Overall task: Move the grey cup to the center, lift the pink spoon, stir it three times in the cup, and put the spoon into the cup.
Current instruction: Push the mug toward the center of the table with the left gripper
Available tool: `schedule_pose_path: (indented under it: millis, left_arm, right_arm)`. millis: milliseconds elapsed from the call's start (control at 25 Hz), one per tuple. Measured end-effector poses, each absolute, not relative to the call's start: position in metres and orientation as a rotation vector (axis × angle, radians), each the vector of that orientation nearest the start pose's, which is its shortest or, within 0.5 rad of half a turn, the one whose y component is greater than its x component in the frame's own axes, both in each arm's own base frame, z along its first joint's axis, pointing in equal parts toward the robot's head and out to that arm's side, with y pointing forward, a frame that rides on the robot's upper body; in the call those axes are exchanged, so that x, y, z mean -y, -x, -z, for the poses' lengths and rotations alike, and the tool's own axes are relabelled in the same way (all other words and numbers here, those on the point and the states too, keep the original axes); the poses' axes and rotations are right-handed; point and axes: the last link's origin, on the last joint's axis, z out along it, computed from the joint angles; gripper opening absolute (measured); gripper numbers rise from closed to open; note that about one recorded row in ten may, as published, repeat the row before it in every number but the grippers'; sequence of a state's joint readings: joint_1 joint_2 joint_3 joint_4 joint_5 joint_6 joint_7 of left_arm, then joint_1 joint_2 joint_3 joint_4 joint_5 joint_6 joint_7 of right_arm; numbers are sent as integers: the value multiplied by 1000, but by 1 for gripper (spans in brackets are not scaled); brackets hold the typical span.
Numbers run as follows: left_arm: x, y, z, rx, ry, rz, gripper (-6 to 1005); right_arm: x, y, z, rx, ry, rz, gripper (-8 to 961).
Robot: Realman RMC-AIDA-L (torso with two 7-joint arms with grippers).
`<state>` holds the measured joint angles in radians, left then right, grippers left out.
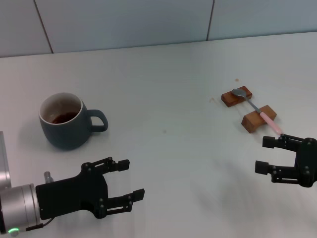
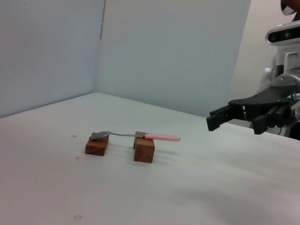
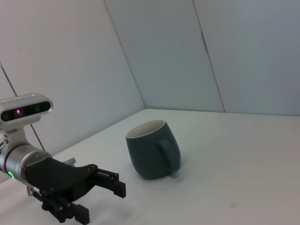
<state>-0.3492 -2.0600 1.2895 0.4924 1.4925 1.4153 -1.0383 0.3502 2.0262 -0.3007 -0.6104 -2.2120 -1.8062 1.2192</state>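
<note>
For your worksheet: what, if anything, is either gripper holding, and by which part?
Nothing. The left gripper and the right gripper are both open and empty.

table (image 1: 168, 134) centre: bare | obstacles: grey cup (image 1: 64, 121) left; wooden blocks (image 1: 247, 108) right

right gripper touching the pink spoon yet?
Apart. Head view: the open right gripper sits just short of the pink spoon, with bare table between fingertips and handle.
</note>
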Motion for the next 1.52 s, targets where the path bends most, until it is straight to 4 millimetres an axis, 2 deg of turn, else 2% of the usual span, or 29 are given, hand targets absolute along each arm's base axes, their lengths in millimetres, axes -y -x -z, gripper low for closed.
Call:
schedule_pose_path:
  millis: [440, 600, 640, 680, 720, 800, 840, 880, 960, 1080, 1160, 1320, 1400, 1520]
  left_arm:
    - [-265, 280, 64, 460, 2802, 762, 789]
    - [-266, 281, 58, 450, 2754, 804, 784]
    - [-269, 285, 37, 411, 2582, 911, 783]
    - [-269, 285, 37, 411, 2582, 911, 781]
    - [-268, 288, 21, 363, 2449, 983, 780]
    - [-268, 288, 21, 363, 2449, 983, 778]
    - [-265, 292, 2, 294, 2278, 1056, 777]
    - [-269, 304, -19, 198, 2054, 1017, 775]
    - [-274, 314, -22, 156, 1962, 913, 773]
    - [-285, 328, -18, 79, 1807, 701, 708]
    - [-294, 334, -4, 57, 1720, 527, 664]
    - [-310, 336, 19, 12, 1686, 246, 577]
    - [-316, 335, 23, 11, 1676, 188, 533]
    - [-318, 335, 25, 22, 1678, 171, 391]
  right_arm:
    - [-251, -337, -41, -758, 2584, -769, 840]
    - [-250, -337, -40, -761, 2585, -770, 840]
    - [-250, -337, -39, -764, 2585, -771, 840]
    - [-250, -337, -39, -764, 2585, -771, 840]
    - [-250, -337, -39, -764, 2585, -772, 840]
    - [-249, -337, -38, -766, 2585, -772, 840]
    - [-249, -337, -38, -768, 2584, -772, 840]
    - [-249, -337, -38, -768, 2584, -772, 840]
    - [-249, -337, -37, -769, 2583, -773, 840]
    - [-249, -337, -37, -770, 2584, -775, 839]
    - [-249, -337, -37, -769, 2584, -776, 839]
    - [-250, -336, -36, -770, 2586, -779, 839]
    - [-250, -335, -36, -770, 2587, -781, 839]
    - [-250, -335, -36, -770, 2587, -781, 839]
